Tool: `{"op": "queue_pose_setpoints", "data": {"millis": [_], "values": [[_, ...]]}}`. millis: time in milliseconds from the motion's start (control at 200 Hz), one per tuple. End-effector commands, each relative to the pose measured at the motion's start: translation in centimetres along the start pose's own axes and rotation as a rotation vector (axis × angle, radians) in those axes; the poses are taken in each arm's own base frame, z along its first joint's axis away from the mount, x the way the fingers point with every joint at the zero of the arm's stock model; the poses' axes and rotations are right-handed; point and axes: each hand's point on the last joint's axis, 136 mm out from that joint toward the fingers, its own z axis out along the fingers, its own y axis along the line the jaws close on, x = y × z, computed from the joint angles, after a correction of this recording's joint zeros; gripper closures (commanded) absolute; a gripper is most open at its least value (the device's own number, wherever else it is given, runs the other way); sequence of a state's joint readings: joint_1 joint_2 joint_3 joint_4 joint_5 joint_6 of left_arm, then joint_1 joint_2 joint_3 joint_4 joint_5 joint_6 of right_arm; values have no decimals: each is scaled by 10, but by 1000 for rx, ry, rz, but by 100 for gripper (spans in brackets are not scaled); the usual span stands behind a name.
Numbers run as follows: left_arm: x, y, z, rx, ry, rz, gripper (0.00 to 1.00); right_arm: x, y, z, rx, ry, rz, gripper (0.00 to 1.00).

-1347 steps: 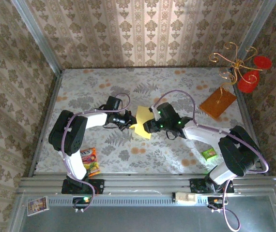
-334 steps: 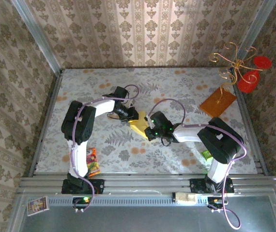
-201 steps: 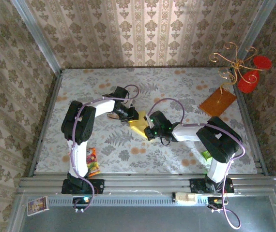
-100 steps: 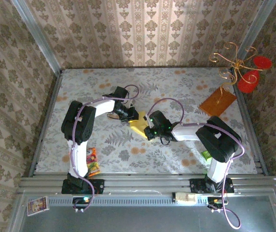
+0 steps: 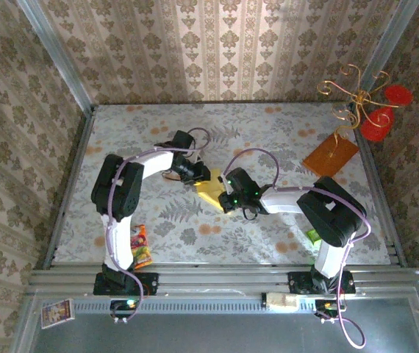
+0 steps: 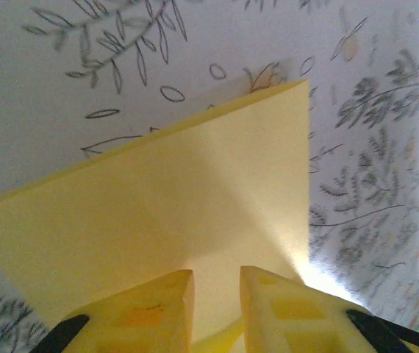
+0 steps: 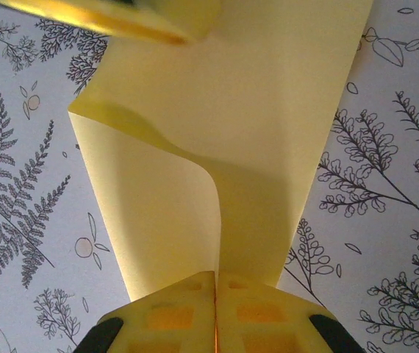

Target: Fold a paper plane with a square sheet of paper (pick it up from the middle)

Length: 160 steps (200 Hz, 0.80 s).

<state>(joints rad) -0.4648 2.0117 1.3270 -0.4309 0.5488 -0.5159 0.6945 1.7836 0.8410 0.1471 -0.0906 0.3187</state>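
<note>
Item: sheet [image 5: 211,190], pale yellow, part-folded, mid-table [image 5: 268,235], between both grippers. Chg. over last sec.: L gripper [image 5: 201,175] jaws have begun to part and now stand a slit apart over the sheet's flat layer. R gripper [image 5: 222,198] has crept a touch leftward, jaws together and clamped on a raised flap that curls up off the lower layer. Meaning (est.): L is letting go of a pressed crease while R carries the flap toward the next fold; folding far from done. Edges: one sharp free corner points away from L jaws; the flap's curved edge is loose, uncreased. Room: bare table all round; board [image 5: 331,156] far right, green pkt [image 5: 315,235] and snack pkt [image 5: 140,247] by near edge, all well apart.
</note>
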Motion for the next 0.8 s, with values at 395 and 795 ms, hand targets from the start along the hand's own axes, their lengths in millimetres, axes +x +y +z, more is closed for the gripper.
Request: {"op": "queue_pose_setpoints", "data": {"millis": [395, 795], "values": [[16, -20, -50, 153, -184, -227, 74, 13, 8, 14, 44, 140, 164, 92], [53, -12, -5, 102, -112, -317, 87, 18, 3, 16, 69, 161, 163, 92]]}}
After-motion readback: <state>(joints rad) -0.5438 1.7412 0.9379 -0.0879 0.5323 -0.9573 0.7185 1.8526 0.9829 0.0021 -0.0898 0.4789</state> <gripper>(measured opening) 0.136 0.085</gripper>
